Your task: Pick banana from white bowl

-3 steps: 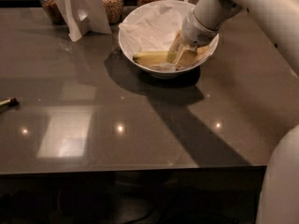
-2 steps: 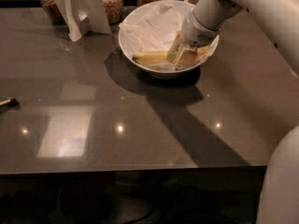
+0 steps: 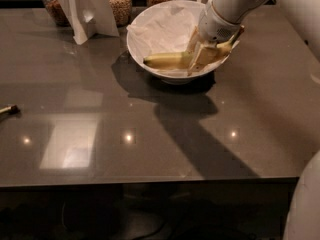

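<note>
Tool [image 3: 200, 59]: hardly shifted from a second ago; it stays low inside the right half of the bowl [image 3: 134, 49], around the middle of the banana [image 3: 167, 60]. It has closed on the fruit.
Banana: lies across the bowl floor, left tip free, middle hidden behind the tool.
Bowl: sits toward the back of the worktop [image 3: 100, 134], with jars [image 3: 120, 4] just behind.
Grip: confirm a firm hold before you lift; the smooth skin may slip.
Lift: go straight up and clear the rim, so the bowl neither drags nor tips.
</note>
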